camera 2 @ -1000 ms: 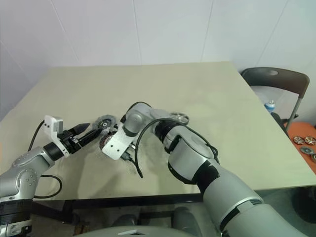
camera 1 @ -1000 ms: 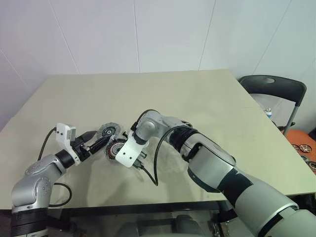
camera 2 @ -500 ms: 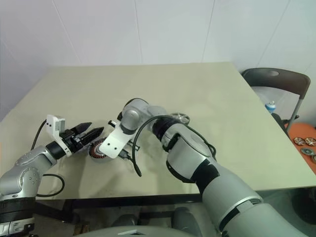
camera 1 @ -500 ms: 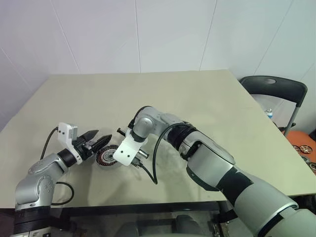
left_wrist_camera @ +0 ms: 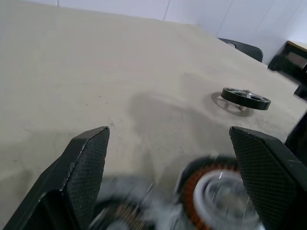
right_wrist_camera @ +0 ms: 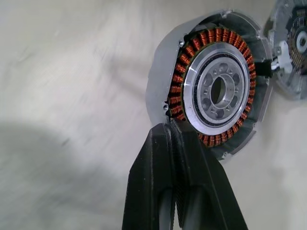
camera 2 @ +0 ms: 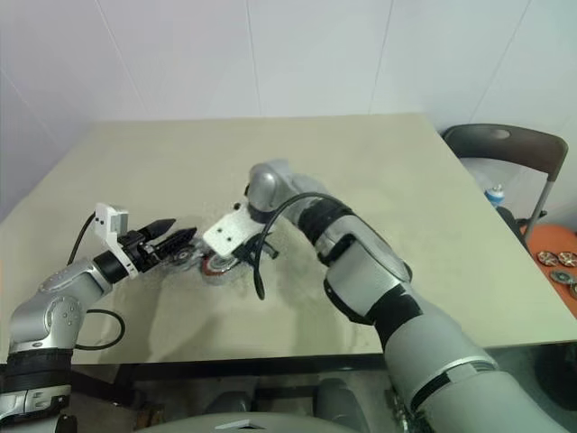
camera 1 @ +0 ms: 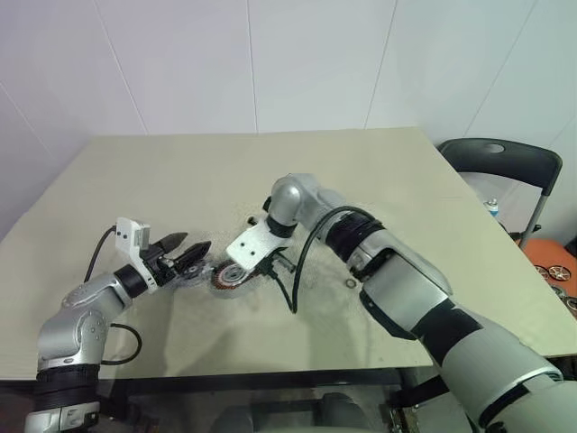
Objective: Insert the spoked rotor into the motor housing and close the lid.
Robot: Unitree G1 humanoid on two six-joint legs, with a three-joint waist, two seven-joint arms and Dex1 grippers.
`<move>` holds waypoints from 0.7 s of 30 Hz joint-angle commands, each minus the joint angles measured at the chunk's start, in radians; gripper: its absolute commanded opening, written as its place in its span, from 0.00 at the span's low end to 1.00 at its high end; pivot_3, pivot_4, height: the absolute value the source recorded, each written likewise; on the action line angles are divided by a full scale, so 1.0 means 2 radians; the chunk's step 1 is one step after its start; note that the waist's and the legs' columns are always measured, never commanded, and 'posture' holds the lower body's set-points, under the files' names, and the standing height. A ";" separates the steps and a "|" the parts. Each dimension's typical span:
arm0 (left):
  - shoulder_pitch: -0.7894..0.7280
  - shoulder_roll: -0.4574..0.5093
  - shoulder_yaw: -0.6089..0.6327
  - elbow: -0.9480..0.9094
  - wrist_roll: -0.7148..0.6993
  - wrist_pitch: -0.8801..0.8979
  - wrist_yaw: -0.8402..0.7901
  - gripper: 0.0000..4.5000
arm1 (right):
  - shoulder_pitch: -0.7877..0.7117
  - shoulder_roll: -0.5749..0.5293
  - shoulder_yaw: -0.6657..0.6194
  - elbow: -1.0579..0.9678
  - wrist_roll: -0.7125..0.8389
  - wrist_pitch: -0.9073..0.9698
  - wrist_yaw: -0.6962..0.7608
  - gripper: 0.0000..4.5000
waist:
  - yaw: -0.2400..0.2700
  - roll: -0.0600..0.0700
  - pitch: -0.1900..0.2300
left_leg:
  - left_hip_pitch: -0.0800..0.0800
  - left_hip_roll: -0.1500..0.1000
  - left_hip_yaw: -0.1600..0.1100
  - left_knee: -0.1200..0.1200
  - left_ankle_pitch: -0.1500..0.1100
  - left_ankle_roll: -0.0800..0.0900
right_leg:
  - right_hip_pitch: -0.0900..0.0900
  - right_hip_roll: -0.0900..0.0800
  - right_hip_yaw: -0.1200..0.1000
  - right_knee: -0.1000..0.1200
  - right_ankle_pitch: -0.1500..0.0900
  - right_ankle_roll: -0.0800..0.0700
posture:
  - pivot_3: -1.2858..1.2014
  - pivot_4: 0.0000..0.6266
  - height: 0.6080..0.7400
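Two parts sit close together near the bench [camera 1: 361, 180] front edge, left of middle: the housing [right_wrist_camera: 220, 91], copper windings up, and just beside it a grey disc I take for the lid [camera 1: 195, 269], blurred. The rotor [left_wrist_camera: 245, 98] lies flat, well apart, toward the bench middle.

Right fingers [right_wrist_camera: 173, 129] are pressed together on the housing's rim, holding it. Left fingers [camera 1: 189, 247] are spread wide, hovering low over the lid side and holding nothing.

Judged step: squaring up the housing before the rotor is fetched.
- Leave the housing flat and face up.
- Keep the lid off the windings.
- Pinch the rotor by its rim, held level.
- Centre the hub over the silver bore, then lower it straight. A tilted entry would likely jam.
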 commanded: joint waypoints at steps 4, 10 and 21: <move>-0.033 0.007 -0.015 0.019 0.011 -0.015 -0.017 0.95 | 0.017 -0.074 0.000 -0.033 -0.023 0.035 -0.024 0.00 | 0.000 0.000 0.000 | 0.000 0.000 0.000 0.000 0.000 0.000 | 0.000 0.000 0.000 0.000 0.000 0.000 | 0.52 0.00 1.00; -0.048 0.008 -0.024 0.036 0.017 -0.015 -0.027 0.95 | 0.069 -0.135 0.010 -0.104 -0.046 0.056 -0.035 0.00 | 0.000 0.000 0.000 | 0.000 0.000 0.000 0.000 0.000 0.000 | 0.000 -0.001 0.000 0.000 0.000 0.000 | 0.52 0.00 1.00; -0.050 0.011 -0.028 0.043 0.021 -0.014 -0.033 0.95 | 0.107 -0.104 0.016 -0.321 0.074 0.358 0.046 0.00 | 0.007 0.000 0.000 | 0.000 0.000 0.000 0.001 0.000 0.000 | 0.000 0.000 0.000 0.000 0.000 0.000 | 0.52 0.00 1.00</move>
